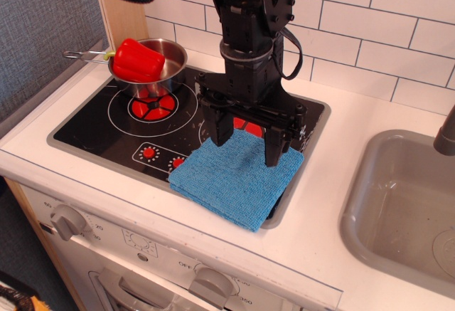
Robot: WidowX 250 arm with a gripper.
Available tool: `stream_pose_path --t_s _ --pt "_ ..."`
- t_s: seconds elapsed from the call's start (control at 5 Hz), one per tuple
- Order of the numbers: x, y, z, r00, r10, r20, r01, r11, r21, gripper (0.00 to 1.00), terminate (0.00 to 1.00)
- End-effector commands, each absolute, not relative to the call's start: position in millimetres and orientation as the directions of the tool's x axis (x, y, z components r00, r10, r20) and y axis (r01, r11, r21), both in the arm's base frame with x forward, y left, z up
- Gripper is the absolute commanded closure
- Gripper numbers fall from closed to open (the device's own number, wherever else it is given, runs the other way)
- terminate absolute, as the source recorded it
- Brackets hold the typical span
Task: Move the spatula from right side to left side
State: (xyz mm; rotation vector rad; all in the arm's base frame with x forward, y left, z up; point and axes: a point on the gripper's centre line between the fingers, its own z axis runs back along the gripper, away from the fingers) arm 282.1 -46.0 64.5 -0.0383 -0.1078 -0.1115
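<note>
The spatula does not show in this view; it is hidden or out of sight. My black gripper (245, 140) hangs over the right half of the black stovetop (92, 126), at the far edge of a blue cloth (238, 176). Its two fingers (217, 129) stand wide apart and point down, with the tips at or just above the cloth. Nothing shows between them except part of the cloth and a bit of the red burner behind. The arm's body blocks the stovetop area right behind the gripper.
A steel pot (167, 76) with a thin metal handle (82, 55) sits on the back left burner and holds a red bell pepper (138, 60). A grey sink (398, 204) lies at the right. White tiled wall behind; oven knobs (67, 220) at the front.
</note>
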Motion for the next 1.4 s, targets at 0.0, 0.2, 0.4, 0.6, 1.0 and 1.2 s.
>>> stream_pose_path --t_s 0.0,0.2,0.4,0.6,1.0,1.2 --pt "282 -46 64 0.988 -0.109 0.109 0.113 0.993 -0.032 0.00 0.00" --pt "295 -27 68 0.992 -0.052 0.119 0.056 0.998 -0.028 0.00 0.00" --pt "318 -11 63 0.993 -0.003 0.119 0.003 1.000 -0.003 0.00 0.00" --pt "352 0 56 0.992 0.020 0.126 -0.020 1.000 -0.004 0.00 0.00" --pt "419 10 54 0.980 -0.045 0.195 0.048 0.999 -0.012 0.00 0.00" --pt "439 9 64 0.967 -0.149 0.207 0.149 0.989 0.016 0.00 0.00"
